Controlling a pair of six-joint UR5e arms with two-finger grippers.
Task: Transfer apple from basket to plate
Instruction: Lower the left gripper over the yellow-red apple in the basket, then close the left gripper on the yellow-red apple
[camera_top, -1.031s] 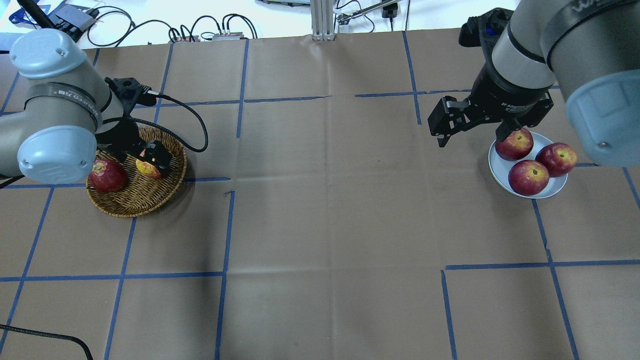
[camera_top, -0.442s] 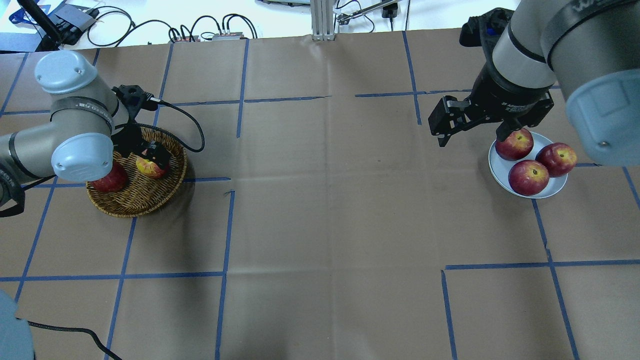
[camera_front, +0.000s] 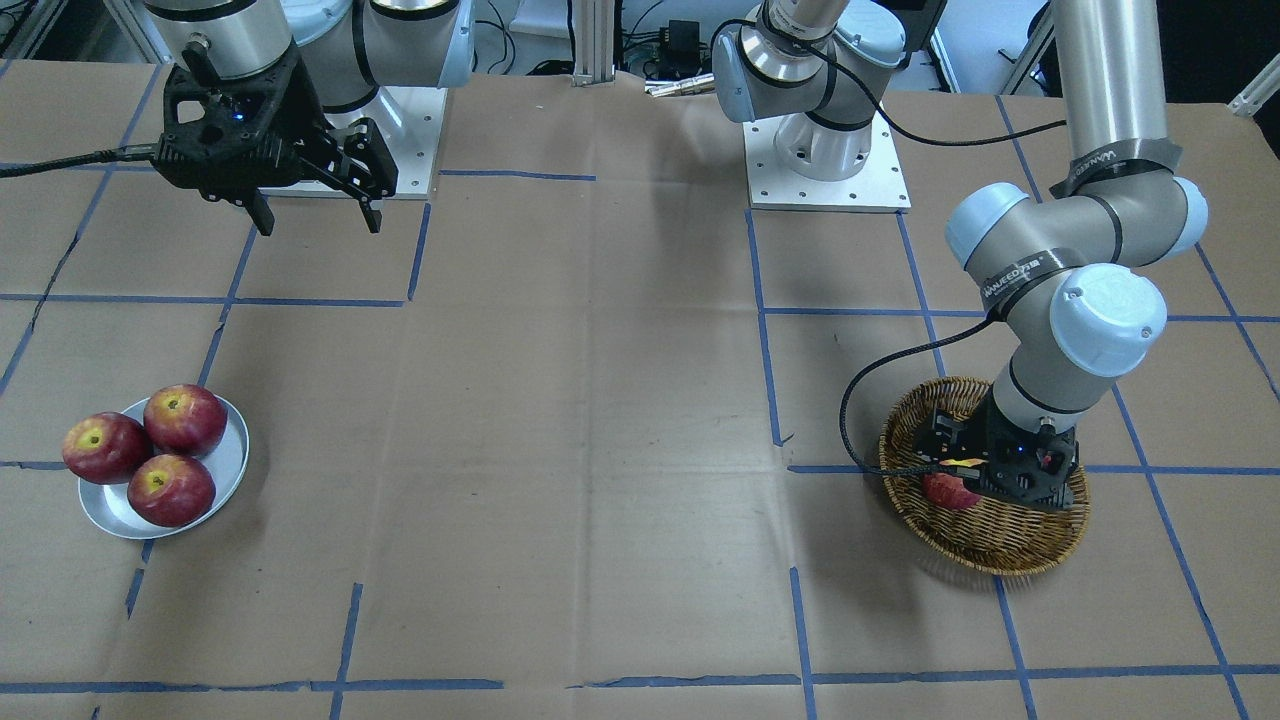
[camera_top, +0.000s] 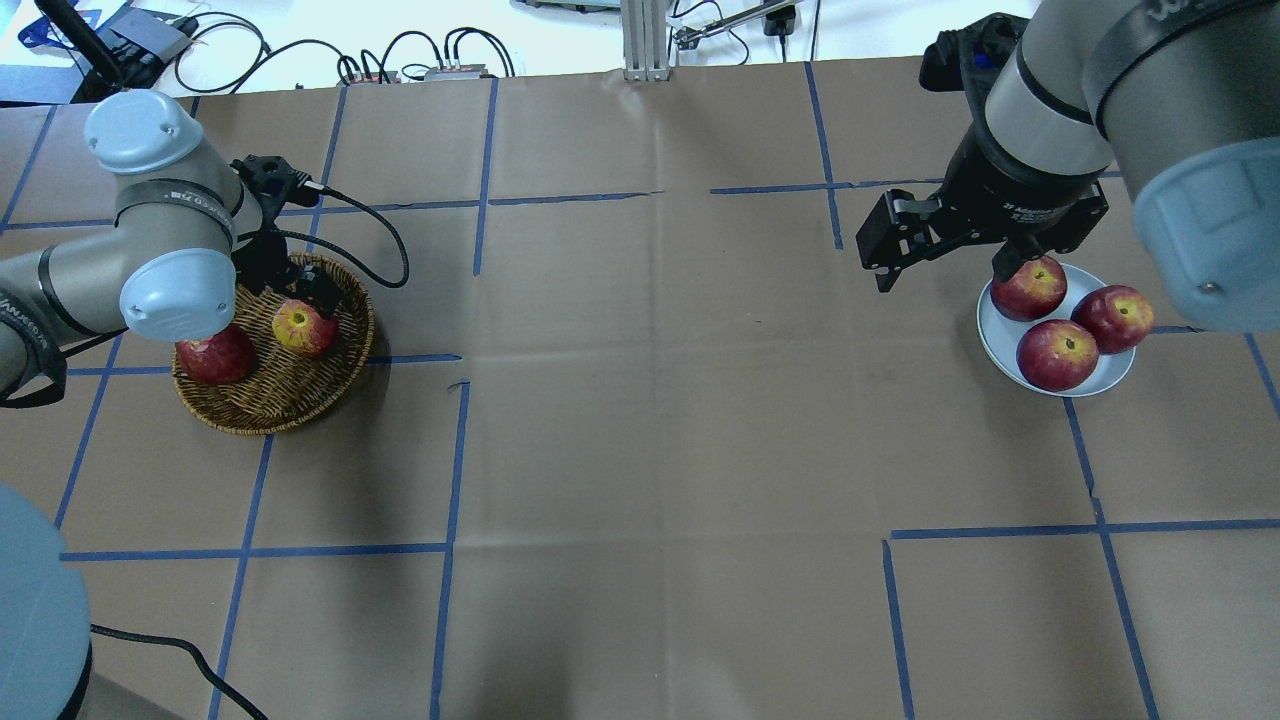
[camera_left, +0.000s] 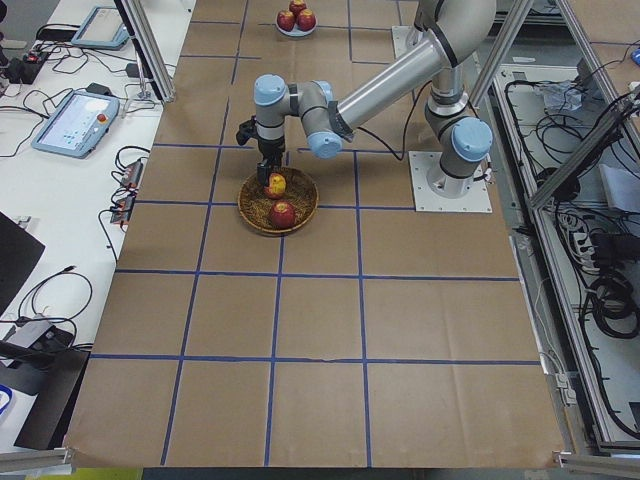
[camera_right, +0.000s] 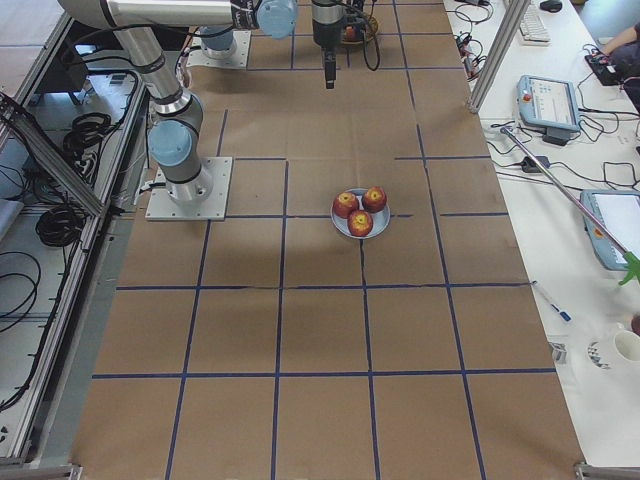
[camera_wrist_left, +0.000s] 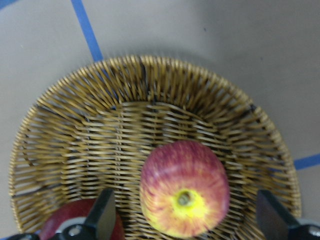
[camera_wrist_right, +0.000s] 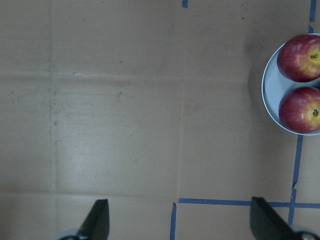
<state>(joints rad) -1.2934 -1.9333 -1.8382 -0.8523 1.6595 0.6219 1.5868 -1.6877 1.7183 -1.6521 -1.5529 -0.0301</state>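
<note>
Since a second ago your left arm has come lower, uncovering more of the apple (camera_top: 303, 328) in the overhead view. Your left gripper (camera_wrist_left: 185, 202) hangs over it, fingers spread wide; the apple lies ungrasped in the basket (camera_top: 262, 420). You're at the pre-grasp, and I'd judge the next move to be a straight descent and squeeze. Only the wrist view shows the dark apple (camera_wrist_left: 75, 227) crowding one finger; the front-facing view shows only part of your target. Far across, the right gripper (camera_top: 940, 272) hovers agape beside the plate (camera_top: 1110, 372), which carries three apples (camera_top: 1057, 355).
</note>
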